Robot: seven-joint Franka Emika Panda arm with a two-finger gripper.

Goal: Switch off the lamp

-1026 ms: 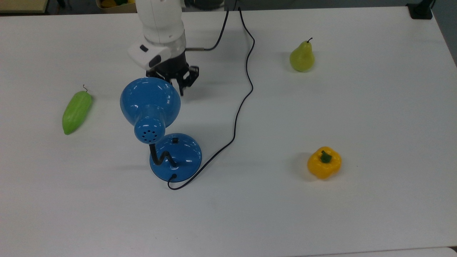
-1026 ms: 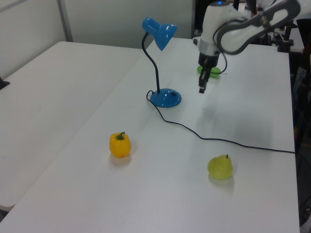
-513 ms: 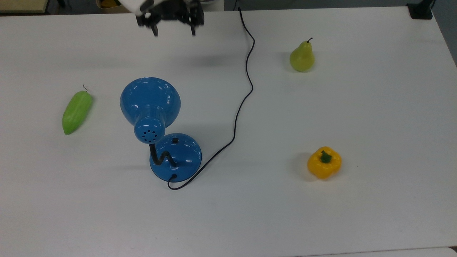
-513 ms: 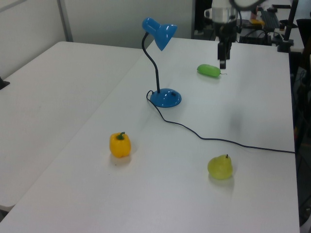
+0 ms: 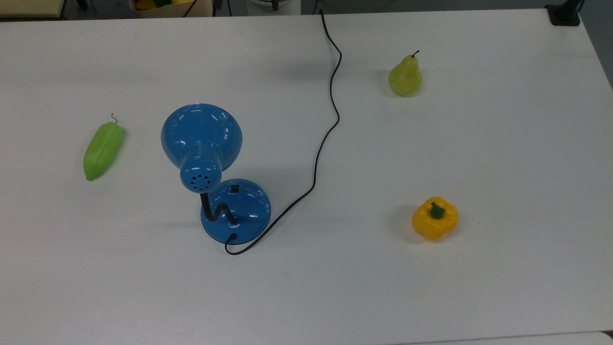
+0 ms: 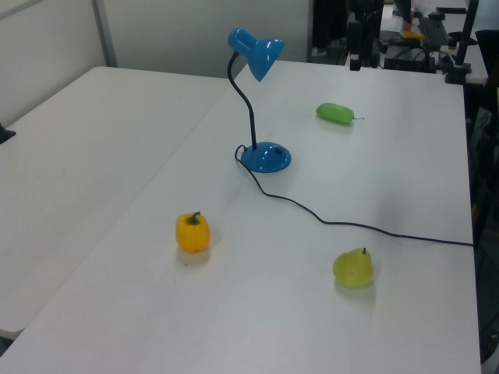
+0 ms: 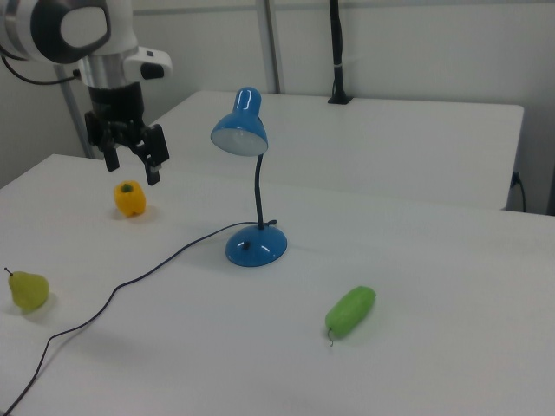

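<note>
In the right view, the gripper hangs in the air at the far left, jaws spread wide and holding nothing, well apart from the lamp. The lamp stands upright mid-table, its cord trailing toward the right view's left. A green vegetable lies to the right view's right of its base.

No text, label, brand, number or sign can be read on anything in the top, left or right views.
</note>
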